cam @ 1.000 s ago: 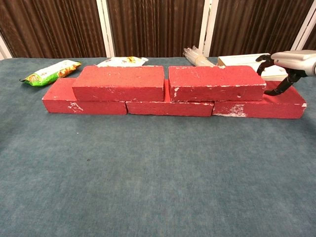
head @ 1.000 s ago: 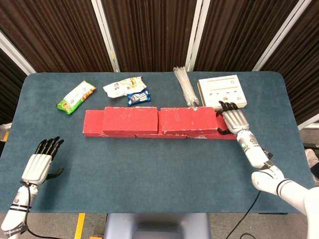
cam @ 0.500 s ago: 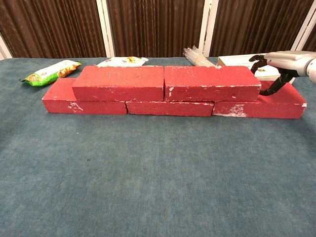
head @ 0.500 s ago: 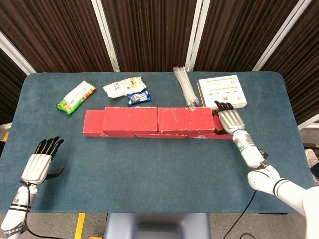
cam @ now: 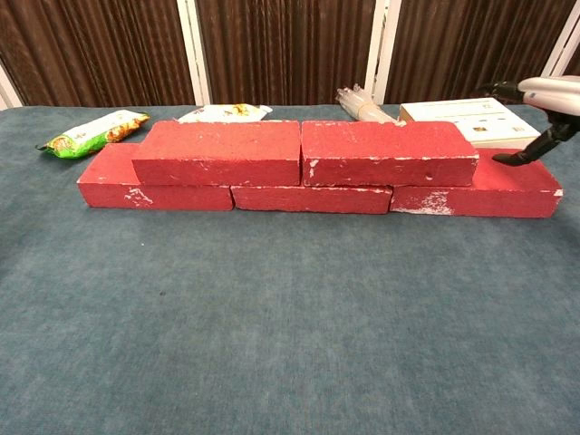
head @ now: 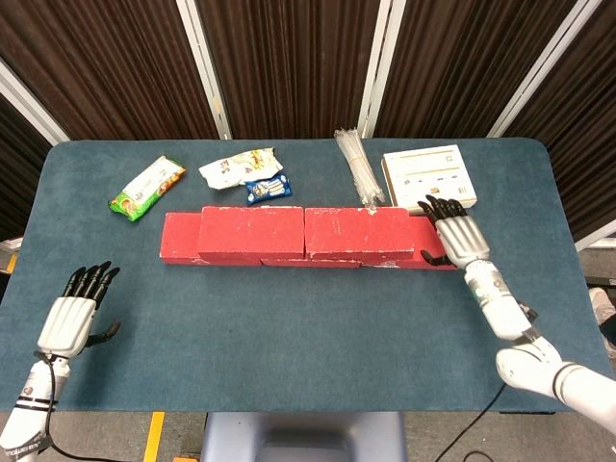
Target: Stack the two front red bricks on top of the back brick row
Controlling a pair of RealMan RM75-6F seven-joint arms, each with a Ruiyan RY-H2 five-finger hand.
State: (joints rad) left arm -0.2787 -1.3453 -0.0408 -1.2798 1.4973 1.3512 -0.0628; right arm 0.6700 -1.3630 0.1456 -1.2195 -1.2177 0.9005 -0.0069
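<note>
Two upper red clay bricks (cam: 217,151) (cam: 390,152) are seated end to end on the lower red brick row (cam: 313,198), joints staggered for stability. The right hand (head: 455,236) is held just beside them, fingers spread, gripping nothing; the left hand (head: 75,310) is likewise empty.

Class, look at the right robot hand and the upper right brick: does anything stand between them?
Nothing visible does. The right robot hand hovers over the bottom brick, apart from the upper right brick.
</note>
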